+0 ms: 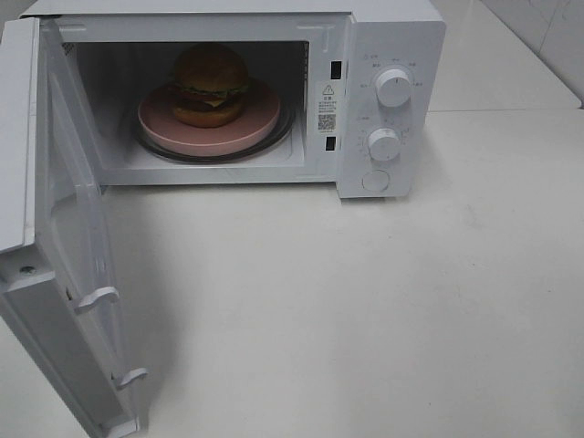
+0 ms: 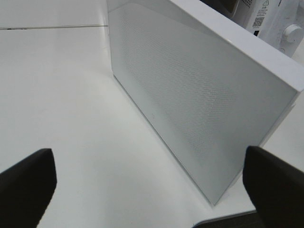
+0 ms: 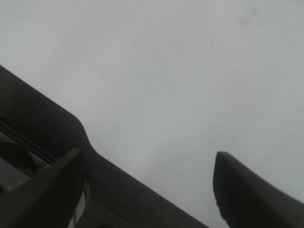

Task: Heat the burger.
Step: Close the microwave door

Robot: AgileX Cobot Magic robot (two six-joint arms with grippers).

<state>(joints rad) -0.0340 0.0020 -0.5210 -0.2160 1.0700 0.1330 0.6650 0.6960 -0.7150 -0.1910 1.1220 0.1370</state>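
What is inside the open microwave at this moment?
The burger sits on a round pink plate, which rests on the glass turntable. The plate covers most of the turntable, so only its rim shows.

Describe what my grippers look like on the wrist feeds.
Only the fingers show. The left gripper has two matte black fingers with blunt, squared tips. The right gripper has dark, tapering fingers with rounded tips. No markings show, and the high camera shows neither arm.

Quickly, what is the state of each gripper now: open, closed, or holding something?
Left gripper: open, holding nothing.
Right gripper: open, holding nothing.
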